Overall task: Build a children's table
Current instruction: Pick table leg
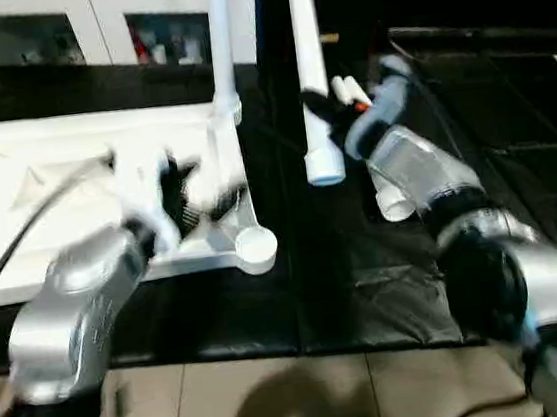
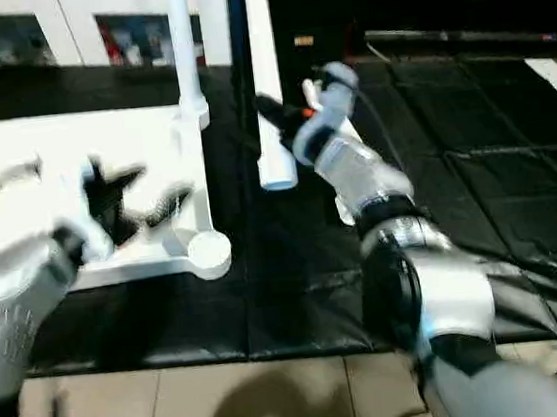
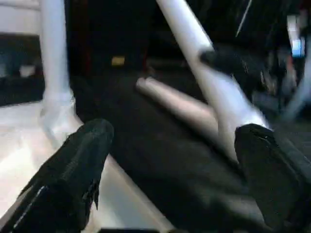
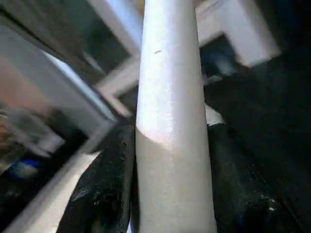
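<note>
The right gripper (image 2: 283, 117) has its jaws closed around a white table leg (image 1: 312, 74), held upright with its lower end clear of the black mat (image 1: 345, 261). The left gripper (image 1: 181, 194) has its jaws spread wide and empty above the inverted table top (image 1: 52, 164), near an empty corner socket (image 1: 255, 243). One fitted leg (image 1: 220, 44) stands beyond those jaws. Two more legs lie on the mat.

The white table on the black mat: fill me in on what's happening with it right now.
The robot is partway through putting legs on the table top, which lies underside up on the black mat. One leg already stands upright in a far corner socket. The right gripper holds a second leg upright just off the top's edge. The near corner socket is empty. The left gripper is open over the top, holding nothing. Two more legs lie on the mat.
</note>
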{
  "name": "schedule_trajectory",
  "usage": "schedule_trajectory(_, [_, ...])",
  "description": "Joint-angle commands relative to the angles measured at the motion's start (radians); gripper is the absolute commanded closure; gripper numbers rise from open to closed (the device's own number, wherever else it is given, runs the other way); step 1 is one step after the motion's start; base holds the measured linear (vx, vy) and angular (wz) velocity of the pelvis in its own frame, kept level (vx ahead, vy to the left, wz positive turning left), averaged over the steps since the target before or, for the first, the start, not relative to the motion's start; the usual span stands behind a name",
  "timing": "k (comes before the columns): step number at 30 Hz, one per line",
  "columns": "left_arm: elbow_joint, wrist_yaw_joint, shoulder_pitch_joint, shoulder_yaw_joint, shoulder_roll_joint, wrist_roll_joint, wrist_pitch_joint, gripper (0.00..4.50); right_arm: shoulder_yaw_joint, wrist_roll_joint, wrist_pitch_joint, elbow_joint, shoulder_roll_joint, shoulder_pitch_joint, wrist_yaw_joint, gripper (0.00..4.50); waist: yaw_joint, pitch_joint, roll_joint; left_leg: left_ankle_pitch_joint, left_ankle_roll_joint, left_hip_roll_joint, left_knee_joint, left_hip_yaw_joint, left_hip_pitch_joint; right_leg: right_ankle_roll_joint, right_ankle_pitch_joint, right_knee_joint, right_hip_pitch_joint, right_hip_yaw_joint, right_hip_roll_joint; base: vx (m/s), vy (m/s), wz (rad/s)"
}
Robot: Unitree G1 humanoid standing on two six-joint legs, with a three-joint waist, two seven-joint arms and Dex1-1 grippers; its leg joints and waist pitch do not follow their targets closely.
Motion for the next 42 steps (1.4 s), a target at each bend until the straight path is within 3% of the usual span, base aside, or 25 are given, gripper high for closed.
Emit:
schedule_trajectory(1, [0.026, 0.026, -0.044, 0.038, -0.037, -0.062, 0.028, 0.00, -0.005, 0.080, 0.076, -0.132, 0.011, 0.042, 0.087, 2.68, 0.007, -0.115, 0.029, -0.181, 0.012, -0.004, -0.062, 0.014, 0.005, -0.192, -0.184, -0.086, 0.088, 0.045, -0.059, 0.000, 0.000, 0.00])
schedule_trajectory(3, [0.053, 0.045, -0.091, 0.068, -0.082, -0.122, 0.056, 0.00, 0.012, 0.128, 0.142, -0.246, 0.024, 0.109, 0.132, 2.68, 0.010, -0.115, 0.032, -0.179, 0.016, -0.004, -0.063, 0.013, 0.005, -0.191, -0.193, -0.089, 0.088, 0.042, -0.059, 0.000, 0.000, 0.00])
schedule_trajectory(4, [0.062, 0.050, -0.103, 0.074, -0.092, -0.136, 0.063, 0.00, 0.019, 0.136, 0.153, -0.270, 0.028, 0.125, 0.142, 2.68, 0.012, -0.117, 0.027, -0.177, 0.016, -0.004, -0.064, 0.012, 0.006, -0.185, -0.207, -0.090, 0.087, 0.041, -0.059, 0.000, 0.000, 0.00])
schedule_trajectory(6, [0.098, 0.063, -0.144, 0.093, -0.121, -0.175, 0.089, 0.00, 0.049, 0.164, 0.201, -0.352, 0.037, 0.173, 0.174, 2.68, 0.016, -0.118, 0.028, -0.173, 0.015, -0.007, -0.062, 0.014, 0.006, -0.170, -0.237, -0.096, 0.086, 0.040, -0.058, 0.000, 0.000, 0.00])
schedule_trajectory(7, [0.118, 0.063, -0.166, 0.099, -0.135, -0.189, 0.101, 0.00, 0.069, 0.177, 0.224, -0.399, 0.044, 0.200, 0.191, 2.68, 0.015, -0.116, 0.028, -0.175, 0.014, -0.010, -0.064, 0.012, 0.001, -0.157, -0.274, -0.100, 0.090, 0.038, -0.058, 0.000, 0.000, 0.00])
schedule_trajectory(8, [0.129, 0.062, -0.178, 0.102, -0.142, -0.197, 0.108, 0.00, 0.081, 0.184, 0.236, -0.427, 0.048, 0.215, 0.200, 2.68, 0.019, -0.117, 0.028, -0.178, 0.014, -0.009, -0.061, 0.014, 0.007, -0.136, -0.305, -0.106, 0.084, 0.039, -0.060, 0.000, 0.000, 0.00])
schedule_trajectory(9, [0.158, 0.066, -0.215, 0.114, -0.167, -0.225, 0.117, 0.00, 0.118, 0.195, 0.262, -0.492, 0.058, 0.252, 0.218, 2.68, 0.018, -0.117, 0.031, -0.167, 0.012, -0.009, -0.065, 0.011, 0.000, -0.127, -0.317, -0.105, 0.088, 0.036, -0.059, 0.000, 0.000, 0.00])
schedule_trajectory(10, [0.158, 0.066, -0.215, 0.114, -0.167, -0.225, 0.117, 0.00, 0.118, 0.195, 0.262, -0.492, 0.058, 0.252, 0.218, 2.68, 0.022, -0.117, 0.032, -0.168, 0.012, -0.010, -0.063, 0.014, 0.005, -0.118, -0.323, -0.111, 0.083, 0.037, -0.057, 0.000, 0.000, 0.00])
schedule_trajectory(16, [0.215, 0.088, -0.293, 0.137, -0.213, -0.287, 0.140, 0.00, 0.188, 0.221, 0.335, -0.660, 0.077, 0.334, 0.225, 2.68, 0.024, -0.117, 0.036, -0.205, 0.003, -0.002, -0.072, 0.008, 0.014, -0.113, -0.354, -0.121, 0.081, 0.028, -0.061, 0.000, 0.000, 0.00])
schedule_trajectory(19, [0.234, 0.108, -0.319, 0.146, -0.231, -0.310, 0.157, 0.00, 0.222, 0.221, 0.353, -0.718, 0.078, 0.365, 0.225, 2.68, 0.030, -0.120, 0.042, -0.199, 0.001, 0.000, -0.074, 0.005, 0.012, -0.113, -0.327, -0.118, 0.084, 0.028, -0.063, 0.000, 0.000, 0.00])
schedule_trajectory(22, [0.242, 0.122, -0.328, 0.150, -0.243, -0.316, 0.158, 0.00, 0.248, 0.205, 0.345, -0.737, 0.077, 0.376, 0.227, 2.68, 0.036, -0.123, 0.039, -0.178, 0.003, -0.001, -0.072, 0.006, 0.008, -0.114, -0.299, -0.115, 0.087, 0.029, -0.065, 0.000, 0.000, 0.00])
schedule_trajectory(25, [0.249, 0.147, -0.334, 0.139, -0.251, -0.292, 0.154, 0.00, 0.314, 0.121, 0.278, -0.752, 0.082, 0.386, 0.199, 2.68, 0.046, -0.124, 0.042, -0.174, -0.001, 0.001, -0.073, 0.006, 0.008, -0.106, -0.298, -0.114, 0.085, 0.031, -0.067, 0.000, 0.000, 0.00])
schedule_trajectory(27, [0.250, 0.187, -0.335, 0.119, -0.249, -0.248, 0.143, 0.29, 0.378, 0.016, 0.183, -0.760, 0.090, 0.388, 0.135, 2.68, 0.045, -0.124, 0.049, -0.185, -0.013, 0.001, -0.074, 0.005, 0.009, -0.093, -0.310, -0.116, 0.082, 0.030, -0.066, 0.000, 0.000, 0.00])
schedule_trajectory(28, [0.250, 0.187, -0.335, 0.119, -0.249, -0.248, 0.143, 0.29, 0.378, 0.016, 0.183, -0.760, 0.090, 0.388, 0.135, 2.68, 0.044, -0.123, 0.046, -0.187, -0.016, 0.001, -0.074, 0.005, 0.008, -0.088, -0.315, -0.117, 0.082, 0.030, -0.067, 0.000, 0.000, 0.00])
schedule_trajectory(29, [0.258, 0.241, -0.343, 0.120, -0.258, -0.224, 0.142, 0.29, 0.416, -0.059, 0.118, -0.773, 0.098, 0.393, 0.071, 2.68, 0.042, -0.123, 0.047, -0.195, -0.021, 0.000, -0.074, 0.006, 0.008, -0.080, -0.330, -0.118, 0.083, 0.030, -0.067, 0.000, 0.000, 0.00])
schedule_trajectory(34, [0.284, 0.373, -0.366, 0.146, -0.307, -0.184, 0.088, 0.80, 0.541, -0.273, -0.068, -0.781, 0.078, 0.409, -0.061, 2.68, 0.042, -0.123, 0.043, -0.202, -0.024, -0.002, -0.074, 0.005, 0.009, -0.046, -0.365, -0.125, 0.082, 0.028, -0.065, 0.000, 0.000, 0.00])
schedule_trajectory(37, [0.291, 0.403, -0.372, 0.155, -0.324, -0.179, 0.069, 1.06, 0.563, -0.297, -0.107, -0.786, 0.086, 0.414, -0.073, 2.68, 0.042, -0.126, 0.042, -0.199, -0.017, 0.000, -0.075, 0.004, 0.008, -0.057, -0.331, -0.121, 0.083, 0.027, -0.064, 0.000, 0.000, 0.00])
schedule_trajectory(42, [0.305, 0.518, -0.376, 0.197, -0.382, -0.161, 0.021, 1.36, 0.611, -0.399, -0.245, -0.781, 0.112, 0.408, -0.166, 2.68, 0.037, -0.125, 0.044, -0.197, -0.007, -0.002, -0.073, 0.006, 0.006, -0.083, -0.263, -0.116, 0.083, 0.030, -0.063, 0.000, 0.000, 0.00])
